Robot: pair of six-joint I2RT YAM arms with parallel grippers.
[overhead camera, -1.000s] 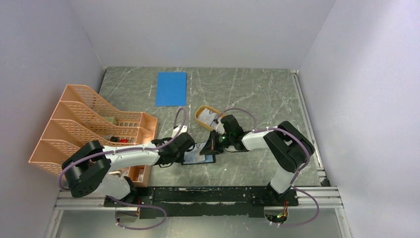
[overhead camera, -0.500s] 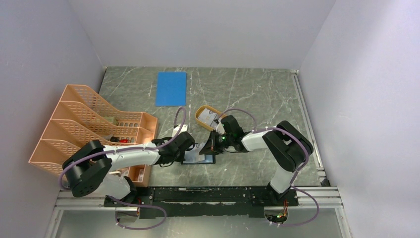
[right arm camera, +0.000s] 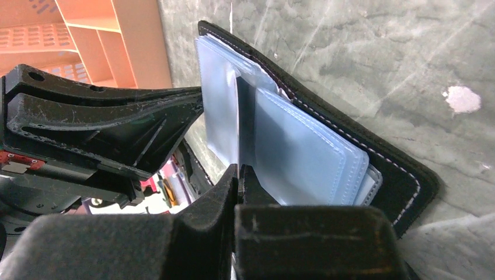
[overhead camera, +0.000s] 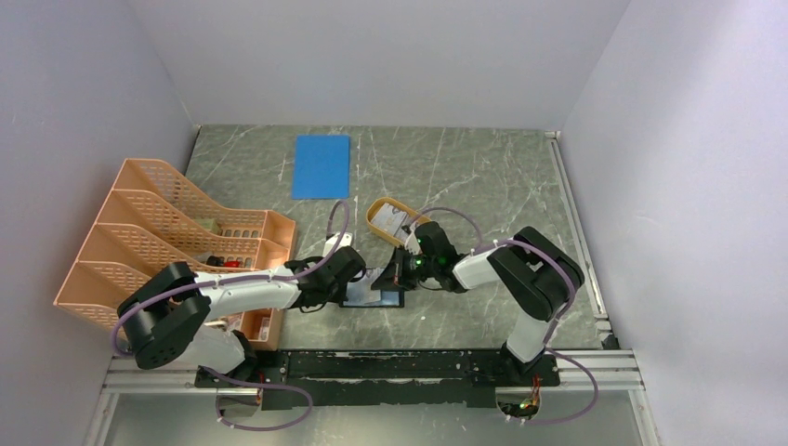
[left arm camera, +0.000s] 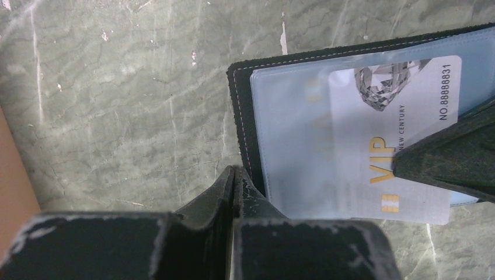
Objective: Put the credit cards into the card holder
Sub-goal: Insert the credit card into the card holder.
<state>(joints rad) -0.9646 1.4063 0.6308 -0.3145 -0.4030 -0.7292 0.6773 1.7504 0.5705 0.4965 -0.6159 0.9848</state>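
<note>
Left wrist view shows the left gripper (left arm camera: 233,175) closed, seemingly pinching the black edge of the card holder (left arm camera: 239,105), which lies open on the table (overhead camera: 483,177) between both arms. Just beyond, the right gripper (right arm camera: 239,170) is clamped on a credit card (left arm camera: 397,116) marked VIP, partly inside a clear bluish pocket. If the card enters skewed, it may snag the pocket lip and bow, or drag the holder out of that thin pinch. Farther off sit an orange tray (overhead camera: 375,216), an orange file rack (overhead camera: 158,232) and a blue sheet (overhead camera: 321,165) on grey-green marbled stone, enclosed by plain pale walls.
</note>
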